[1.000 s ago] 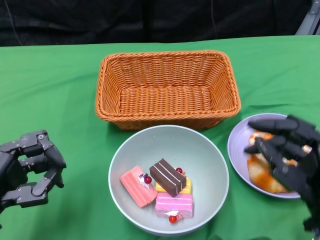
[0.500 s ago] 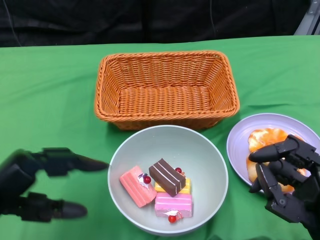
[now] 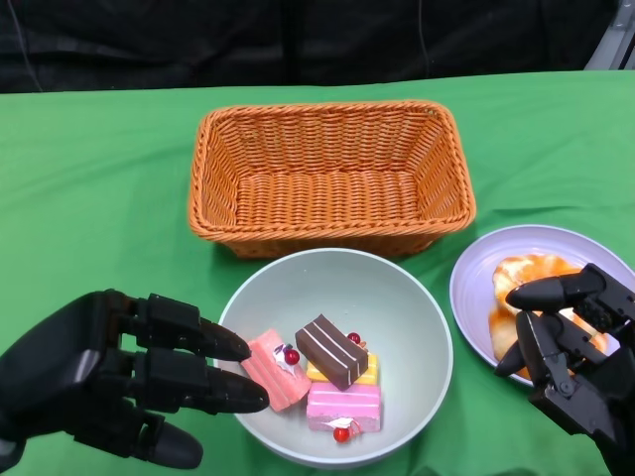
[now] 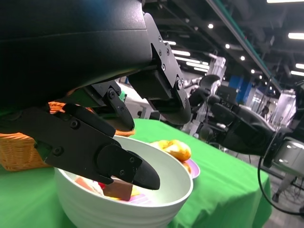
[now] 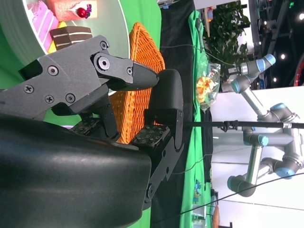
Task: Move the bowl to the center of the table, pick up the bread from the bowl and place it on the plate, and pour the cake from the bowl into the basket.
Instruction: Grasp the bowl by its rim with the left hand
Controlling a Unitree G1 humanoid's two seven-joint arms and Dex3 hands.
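bowl [image 3: 334, 288] sits just in front of your left hand [image 3: 109, 382], pale green, with its rim right at that hand's fingertips [image 3: 243, 398]; the fingers reach over the near-left edge but you can see from the left wrist view that they are spread and hold nothing. cake pieces [image 3: 317, 375] lie inside the bowl, a pink one nearest the left hand, a brown one, a yellow one and a striped pink one beyond it, with small red cherries among them. bread [image 3: 531, 278] rests on the plate [image 3: 476, 273], directly under and ahead of your right hand [image 3: 575, 347]. that right hand hovers over the near side of the plate with its fingers curled loosely apart, gripping nothing. the plate is lilac and lies just beside the bowl, on the side toward your right hand. basket [image 3: 332, 178], woven and orange, stands beyond the bowl, farther from both hands, nearly touching the bowl's far rim. green cloth [image 3: 89, 188] covers the table under everything.
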